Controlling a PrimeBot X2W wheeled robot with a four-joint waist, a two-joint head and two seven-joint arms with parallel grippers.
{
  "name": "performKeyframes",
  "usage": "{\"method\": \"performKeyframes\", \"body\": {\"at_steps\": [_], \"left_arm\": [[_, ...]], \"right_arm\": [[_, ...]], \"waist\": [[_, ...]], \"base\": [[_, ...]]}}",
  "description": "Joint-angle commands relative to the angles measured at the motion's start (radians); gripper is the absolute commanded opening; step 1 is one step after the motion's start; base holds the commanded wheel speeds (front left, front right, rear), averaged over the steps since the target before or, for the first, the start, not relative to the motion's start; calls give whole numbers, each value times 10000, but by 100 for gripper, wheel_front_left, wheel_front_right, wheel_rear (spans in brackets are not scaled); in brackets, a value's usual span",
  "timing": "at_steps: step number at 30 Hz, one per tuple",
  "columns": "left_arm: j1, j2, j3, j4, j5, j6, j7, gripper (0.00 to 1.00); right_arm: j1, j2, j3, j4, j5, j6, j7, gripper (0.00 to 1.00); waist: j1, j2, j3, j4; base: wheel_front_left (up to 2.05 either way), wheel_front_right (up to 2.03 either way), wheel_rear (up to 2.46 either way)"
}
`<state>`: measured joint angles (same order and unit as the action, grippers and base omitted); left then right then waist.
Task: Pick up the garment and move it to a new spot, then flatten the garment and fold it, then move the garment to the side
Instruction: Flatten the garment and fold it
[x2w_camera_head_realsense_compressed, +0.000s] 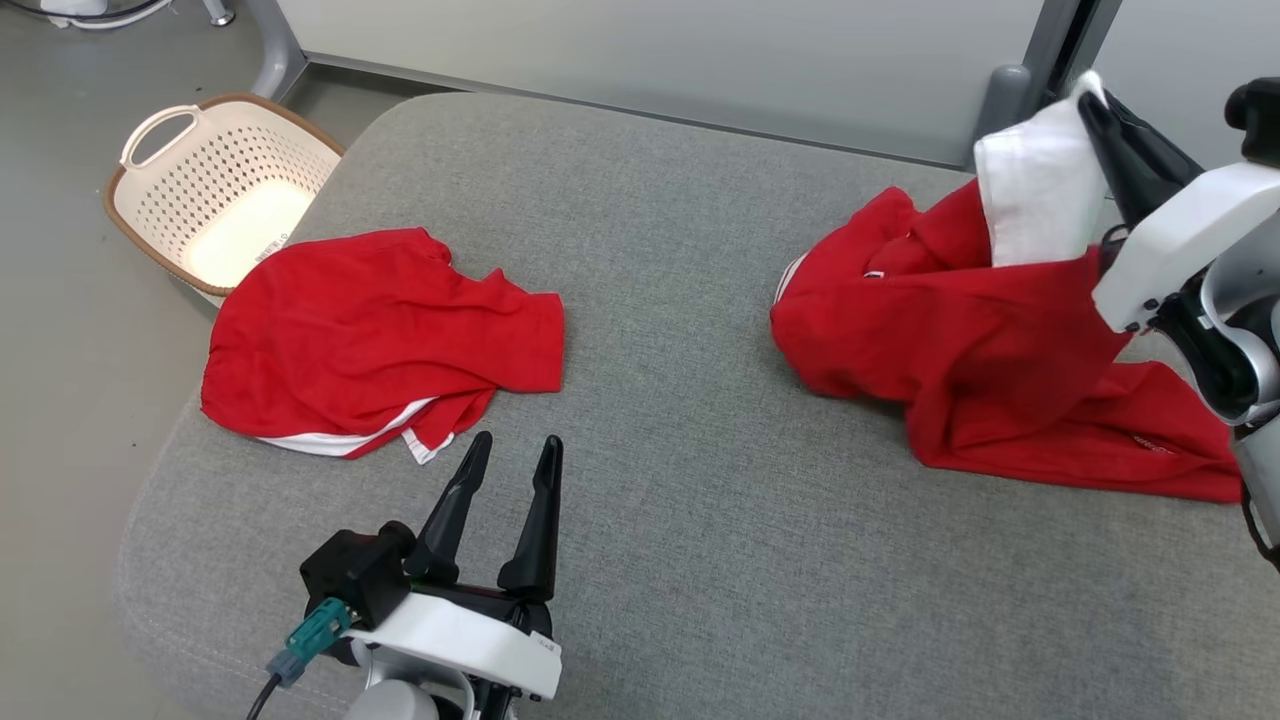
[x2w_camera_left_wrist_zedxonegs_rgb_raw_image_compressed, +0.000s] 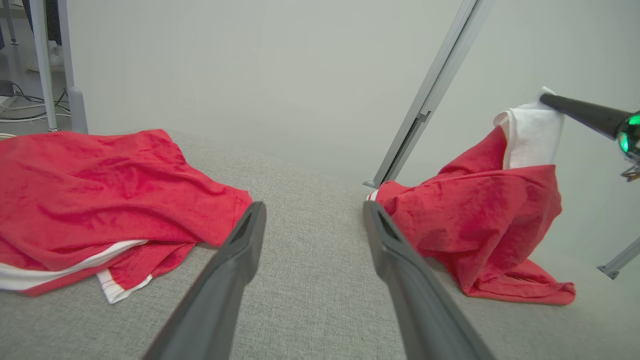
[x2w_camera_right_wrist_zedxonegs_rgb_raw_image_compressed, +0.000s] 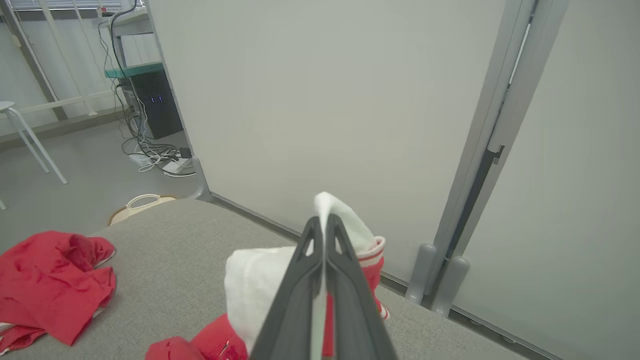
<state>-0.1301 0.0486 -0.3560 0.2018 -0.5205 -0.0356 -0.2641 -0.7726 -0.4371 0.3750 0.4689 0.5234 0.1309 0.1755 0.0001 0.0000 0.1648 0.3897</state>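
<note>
A red garment (x2w_camera_head_realsense_compressed: 960, 350) with a white panel lies bunched at the right of the grey padded table (x2w_camera_head_realsense_compressed: 700, 520). Its white part is pulled up off the surface. My right gripper (x2w_camera_head_realsense_compressed: 1090, 100) is shut on that white cloth, and the right wrist view shows the fingers (x2w_camera_right_wrist_zedxonegs_rgb_raw_image_compressed: 310, 280) pinched together with fabric (x2w_camera_right_wrist_zedxonegs_rgb_raw_image_compressed: 250, 285) between them. The rest of the garment (x2w_camera_left_wrist_zedxonegs_rgb_raw_image_compressed: 475, 220) hangs down and trails on the table. My left gripper (x2w_camera_head_realsense_compressed: 516, 445) stands open near the front left, holding nothing, its fingertips (x2w_camera_left_wrist_zedxonegs_rgb_raw_image_compressed: 250, 225) just short of a second red garment (x2w_camera_head_realsense_compressed: 380, 335).
The second red garment (x2w_camera_left_wrist_zedxonegs_rgb_raw_image_compressed: 100, 195), with white trim, lies crumpled at the table's left. A cream perforated basket (x2w_camera_head_realsense_compressed: 215, 190) stands on the floor beyond the left corner. A grey partition wall with metal posts (x2w_camera_right_wrist_zedxonegs_rgb_raw_image_compressed: 480, 165) runs along the far edge.
</note>
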Motion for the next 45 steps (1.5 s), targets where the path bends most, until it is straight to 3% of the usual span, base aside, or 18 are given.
{"method": "performKeyframes", "body": {"at_steps": [1, 3, 4, 5, 7, 12, 18, 25, 30, 34, 39, 45], "left_arm": [[-103, 36, 17, 1, 82, -28, -5, 100], [-133, 36, 25, 21, 113, -28, -5, 100], [-159, 34, 3, 42, 128, -53, -5, 100], [-191, 34, -4, 47, 133, -55, -5, 100], [-252, 32, -42, 57, 138, -63, -5, 100], [-211, 42, -78, 57, 99, -4, -5, 100], [8, 45, 136, 83, 281, 21, -5, 100], [233, 37, 854, -205, 472, -59, -5, 100], [401, 34, 1256, -488, 442, -45, -5, 100], [496, 36, 1402, -594, 469, -56, -5, 100], [502, 37, 1281, -551, 469, -133, -5, 100], [201, 36, 1029, -412, 448, -168, -5, 100]], "right_arm": [[-17, 55, -174, 282, 33, -3, -61, 0], [-256, 119, -494, 921, -110, -3, -205, 0], [-407, 41, -649, 1336, -443, -3, -378, 13], [-571, -52, -842, 1807, -866, -5, -601, 100], [-885, 16, -1461, 2851, -1759, -3, -1145, 100], [-1199, 600, -2523, 4184, -2631, -2, -2117, 100], [-615, 1155, -2983, 4454, -2634, -5, -3553, 100], [1357, 1442, -2449, 2492, -1946, -3, -4349, 100], [3514, 1674, -2807, 361, -1844, -3, -4420, 100], [5200, 2256, -3294, -1032, -2080, -2, -4419, 100], [6156, 2672, -3486, -1767, -2643, -2, -4318, 100], [5904, 2840, -3777, -1825, -2875, -2, -3629, 100]], "waist": [[-1, 0, 36, 5], [-1, 0, 96, -28], [-1, 0, 125, -38], [-1, 0, 149, -45], [-1, 0, 166, -44], [-1, 0, 92, -56], [-1, 0, -272, -325], [-1, 0, -803, -1033], [-1, 0, -1064, -1503], [-1, 0, -1123, -1790], [-1, 0, -939, -1958], [-1, 0, -616, -1773]], "base": [[0, 0, 0], [0, 0, 0], [0, 0, 0], [0, 0, 0], [0, 0, 0], [0, 0, 0], [0, 0, 0], [0, 0, 0], [0, 0, 0], [0, 0, 0], [0, 0, 0], [0, 0, 0]]}}
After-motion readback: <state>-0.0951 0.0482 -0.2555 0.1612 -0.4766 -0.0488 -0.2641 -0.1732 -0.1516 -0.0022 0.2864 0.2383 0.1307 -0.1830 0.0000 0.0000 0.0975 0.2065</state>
